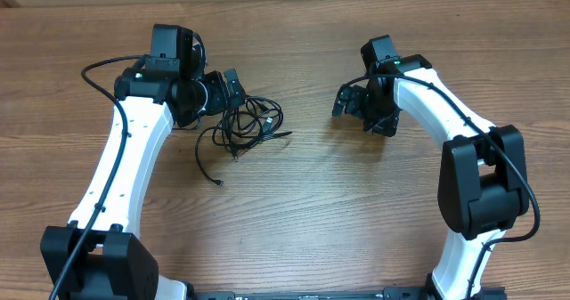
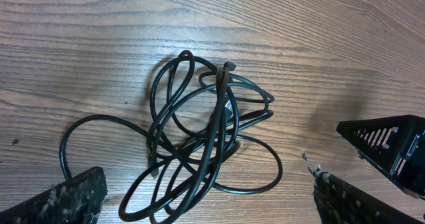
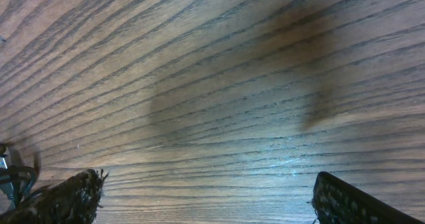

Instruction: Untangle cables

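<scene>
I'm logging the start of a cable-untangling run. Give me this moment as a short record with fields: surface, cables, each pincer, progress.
surface: brown wood-grain table
cables: thin black flexible cables, one loose tangle of overlapping loops lying on the table, one end trailing out toward the robot's base
left pincer: open, at the tangle's edge, fingers framing the tangle in its wrist view, nothing gripped
right pincer: open, apart from the tangle, over bare wood, nothing gripped
progress: tangle not yet pulled apart

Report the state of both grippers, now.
Left gripper: open, holding nothing, above the cables.
Right gripper: open, holding nothing.
</scene>
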